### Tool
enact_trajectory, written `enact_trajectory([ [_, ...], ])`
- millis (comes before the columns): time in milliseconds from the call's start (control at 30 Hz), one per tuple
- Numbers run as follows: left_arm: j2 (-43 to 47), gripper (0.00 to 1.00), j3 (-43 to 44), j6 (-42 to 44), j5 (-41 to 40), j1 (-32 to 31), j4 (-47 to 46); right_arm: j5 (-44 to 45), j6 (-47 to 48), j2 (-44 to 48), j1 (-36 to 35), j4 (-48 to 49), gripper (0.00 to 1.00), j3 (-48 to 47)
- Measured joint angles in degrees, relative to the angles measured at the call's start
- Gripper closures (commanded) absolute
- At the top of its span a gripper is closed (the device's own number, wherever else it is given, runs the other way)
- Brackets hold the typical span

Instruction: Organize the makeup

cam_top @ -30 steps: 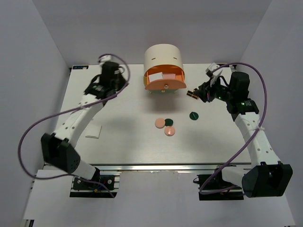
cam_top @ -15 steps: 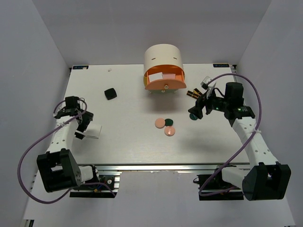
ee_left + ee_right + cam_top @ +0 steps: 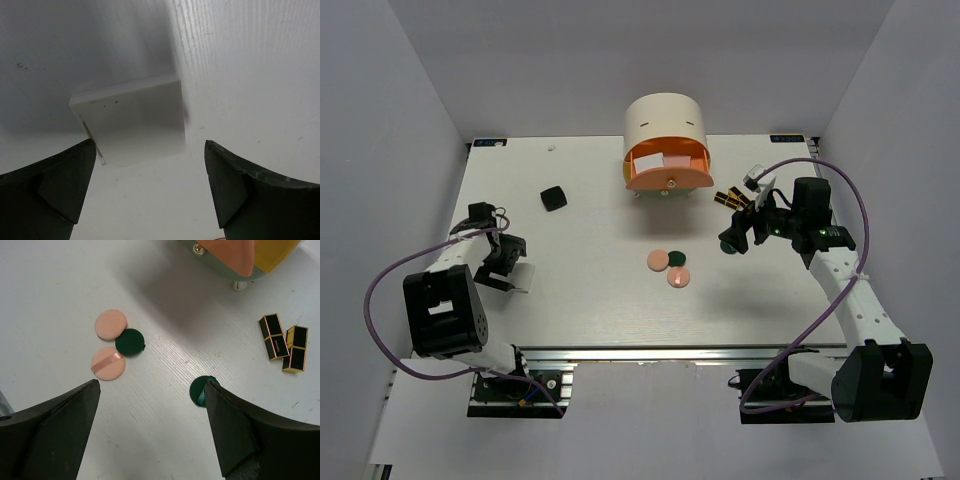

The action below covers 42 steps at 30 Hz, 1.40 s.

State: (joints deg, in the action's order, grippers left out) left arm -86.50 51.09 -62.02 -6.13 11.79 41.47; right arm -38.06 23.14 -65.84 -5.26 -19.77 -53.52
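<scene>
Gaping empty, left fingers [image 3: 50, 190] clear white compact [image 3: 132, 120] edges; right fingers [image 3: 50, 435] over green disc [image 3: 199, 389].

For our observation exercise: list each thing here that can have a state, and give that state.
Left gripper, open, holding nothing.
Right gripper, open, holding nothing.
Orange drawer, pulled open.
White compact, shut, lying flat.
Lipsticks, capped, lying on their sides.
</scene>
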Motion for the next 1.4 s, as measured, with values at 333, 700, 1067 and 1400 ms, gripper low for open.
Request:
enact_trajectory([
  [333, -1.3, 0.02, 0.0, -0.5, 1.5, 0.1, -1.3, 0.5, 0.0, -0.2, 0.0, 0.0, 0.11, 0.0],
  [700, -1.1, 0.02, 0.0, -1.1, 2.3, 0.1, -0.3, 0.6, 0.0, -0.2, 0.0, 0.0, 0.11, 0.1],
  [1067, -4.4, 0.02, 0.1, -1.6, 2.4, 0.1, 1.4, 0.7, -0.1, -0.2, 0.0, 0.0, 0.11, 0.1],
  [1400, -8.3, 0.10, 3.4, -1.5, 2.2, 0.1, 4.0, 0.9, -0.1, -0.2, 0.0, 0.0, 0.11, 0.1],
])
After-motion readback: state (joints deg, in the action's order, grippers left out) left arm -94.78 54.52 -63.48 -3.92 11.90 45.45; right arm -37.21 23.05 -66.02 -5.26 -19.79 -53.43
